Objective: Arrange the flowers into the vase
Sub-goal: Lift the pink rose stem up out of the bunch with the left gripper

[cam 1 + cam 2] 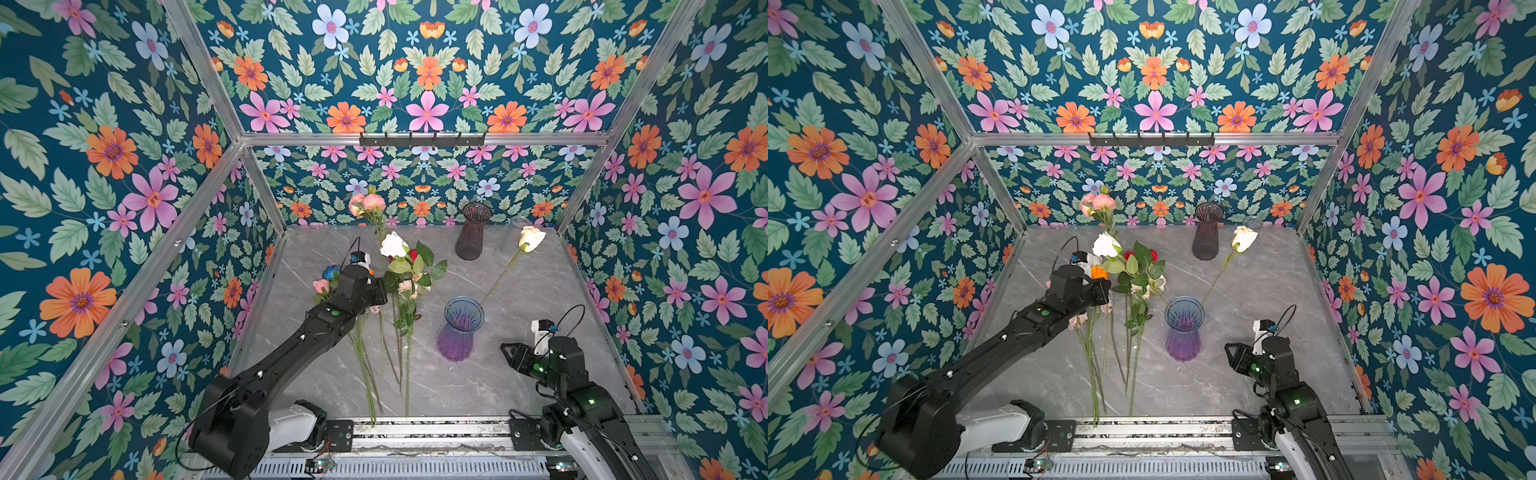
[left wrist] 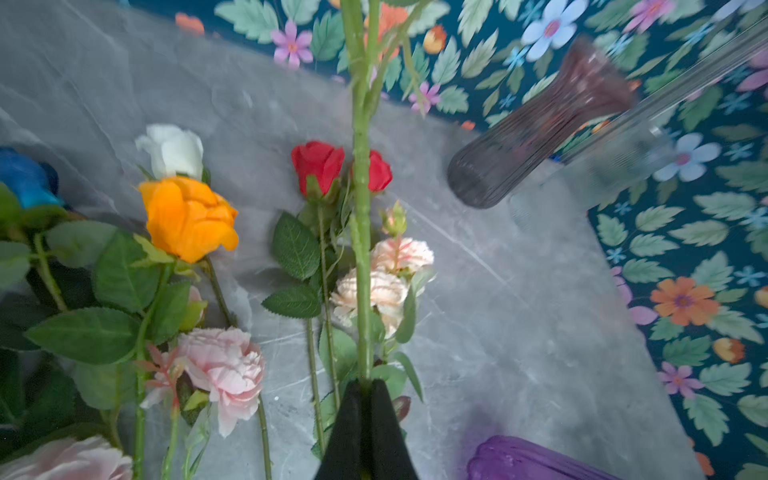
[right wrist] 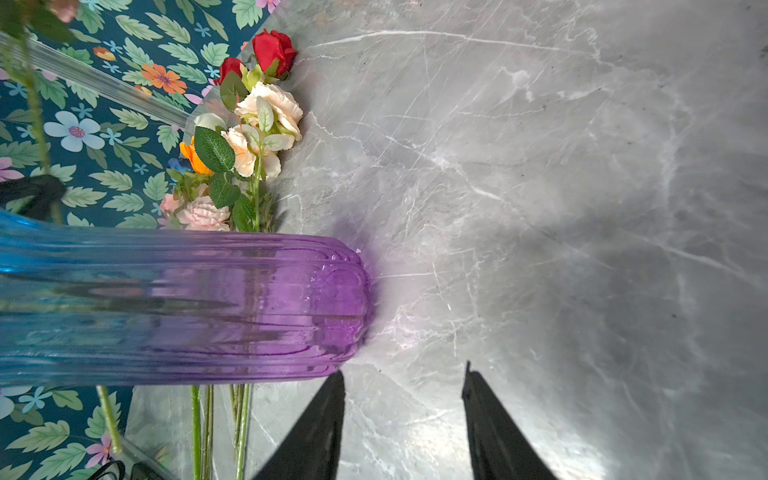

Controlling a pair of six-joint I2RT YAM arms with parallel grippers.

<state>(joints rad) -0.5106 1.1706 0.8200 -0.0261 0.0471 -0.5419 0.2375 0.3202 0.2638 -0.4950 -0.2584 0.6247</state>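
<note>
Currently left claw (image 2: 365, 384) clamped on pink flower stem (image 2: 360, 208), held upright for vase (image 1: 456, 334) insertion; right claw (image 3: 404, 368) open, empty, parked beside vase.

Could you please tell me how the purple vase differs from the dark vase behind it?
The purple vase fades from blue rim to purple base; the dark vase is smoky brown throughout. The purple vase holds a cream rose; the dark vase looks empty. The purple vase stands mid-table; the dark vase stands farther back. Both are upright ribbed glass.
</note>
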